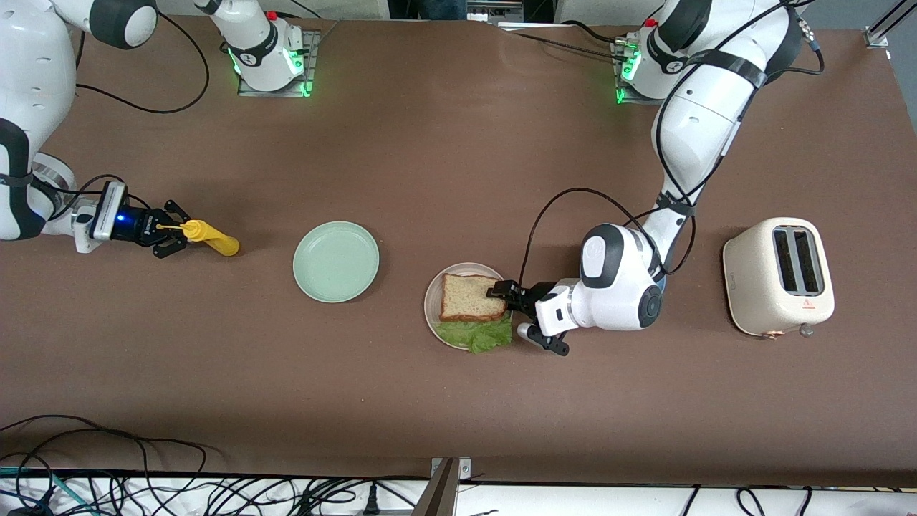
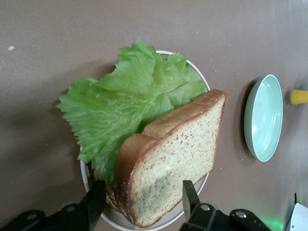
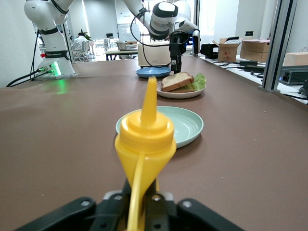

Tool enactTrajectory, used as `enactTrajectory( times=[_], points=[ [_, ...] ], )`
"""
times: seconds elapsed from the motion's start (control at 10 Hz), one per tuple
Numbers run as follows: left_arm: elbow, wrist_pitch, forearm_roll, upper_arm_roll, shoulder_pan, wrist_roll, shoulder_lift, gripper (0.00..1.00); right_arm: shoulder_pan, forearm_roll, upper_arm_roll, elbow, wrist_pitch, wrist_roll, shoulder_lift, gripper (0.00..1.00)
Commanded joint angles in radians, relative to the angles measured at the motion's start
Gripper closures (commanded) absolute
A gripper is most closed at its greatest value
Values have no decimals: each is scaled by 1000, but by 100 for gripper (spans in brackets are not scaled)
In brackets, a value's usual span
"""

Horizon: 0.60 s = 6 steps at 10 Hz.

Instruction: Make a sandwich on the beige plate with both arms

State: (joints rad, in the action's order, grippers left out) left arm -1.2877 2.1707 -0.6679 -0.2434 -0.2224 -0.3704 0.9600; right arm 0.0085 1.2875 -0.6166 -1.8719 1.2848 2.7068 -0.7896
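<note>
On the beige plate [image 1: 430,304] a brown bread slice [image 1: 469,295] lies tilted on a ruffled green lettuce leaf [image 1: 478,334]. In the left wrist view the slice [image 2: 183,144] rests on the lettuce [image 2: 120,106], and the edge of a lower slice [image 2: 111,198] shows under the leaf. My left gripper [image 1: 510,308] is open at the plate's rim [image 2: 171,222], with its fingers [image 2: 189,195] on either side of the top slice's near edge. My right gripper [image 1: 168,229] is shut on a yellow squeeze bottle [image 1: 211,239] at the right arm's end of the table.
A mint green plate [image 1: 335,261] lies between the bottle and the beige plate. A cream toaster [image 1: 779,276] stands at the left arm's end. A blue plate [image 3: 153,72] lies under the left arm. Cables hang along the table's front edge.
</note>
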Motion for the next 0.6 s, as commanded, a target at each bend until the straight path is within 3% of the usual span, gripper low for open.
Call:
enactTrajectory(
  times=[0.0,0.2,0.3,0.4,0.5],
  points=[
    [-21,0,-35,6,2,-53,-24,27,-16,16,5,23,-33,5,-11,38],
    [-21,5,-35,7,-9,-55,-12,34,-15,16,5,23,-33,-5,-10,15],
    [-21,5,-33,7,-11,-55,-14,49,-15,16,5,23,-36,-28,-8,0],
    [-21,5,-33,7,-9,-55,-17,62,-15,16,3,26,-44,-57,-2,0],
    [-21,3,-30,7,-9,-55,-17,85,-13,10,3,60,-50,-149,7,0]
  ],
)
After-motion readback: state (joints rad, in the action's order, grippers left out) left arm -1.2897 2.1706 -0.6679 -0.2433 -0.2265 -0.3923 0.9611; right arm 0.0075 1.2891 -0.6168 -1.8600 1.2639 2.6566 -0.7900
